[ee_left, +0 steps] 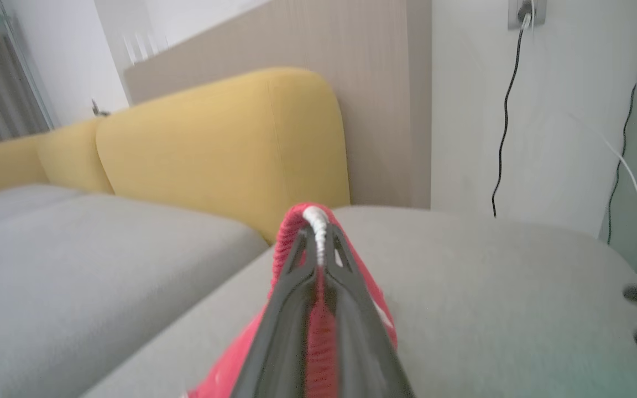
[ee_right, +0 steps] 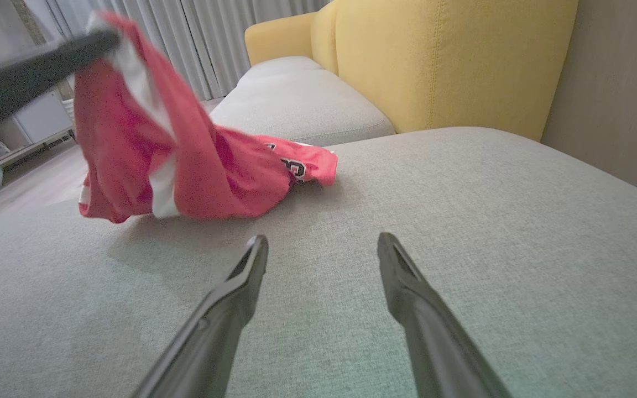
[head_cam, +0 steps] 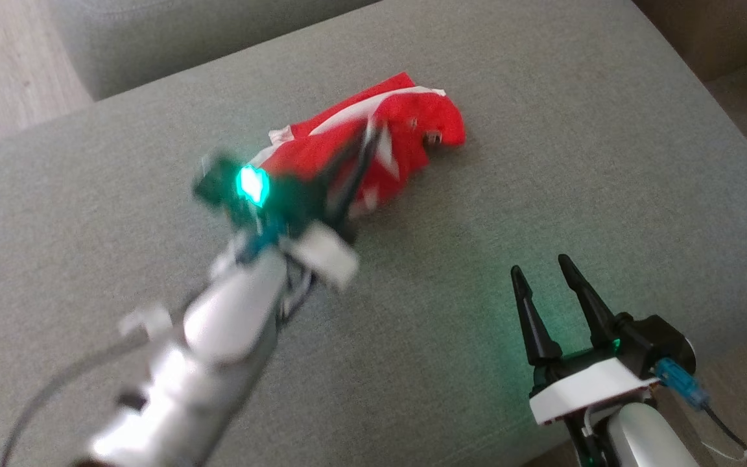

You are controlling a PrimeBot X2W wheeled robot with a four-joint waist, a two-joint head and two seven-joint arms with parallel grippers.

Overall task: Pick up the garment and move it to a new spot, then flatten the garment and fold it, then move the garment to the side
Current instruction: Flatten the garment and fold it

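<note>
**The left gripper (ee_left: 317, 243) pinches the crumpled red knit garment with white stripes (head_cam: 406, 123) for the lift.**
Its dark fingers are pressed together on a fold at the white trim. That end is raised, and the rest trails near the middle of the grey fabric sofa cushion (head_cam: 542, 162). The lift probably goes best straight up until the cloth clears, then slowly across so the thin pinch does not slip. Further right, the right gripper (head_cam: 540, 264) hovers spread and empty, well apart from the cloth.
</note>
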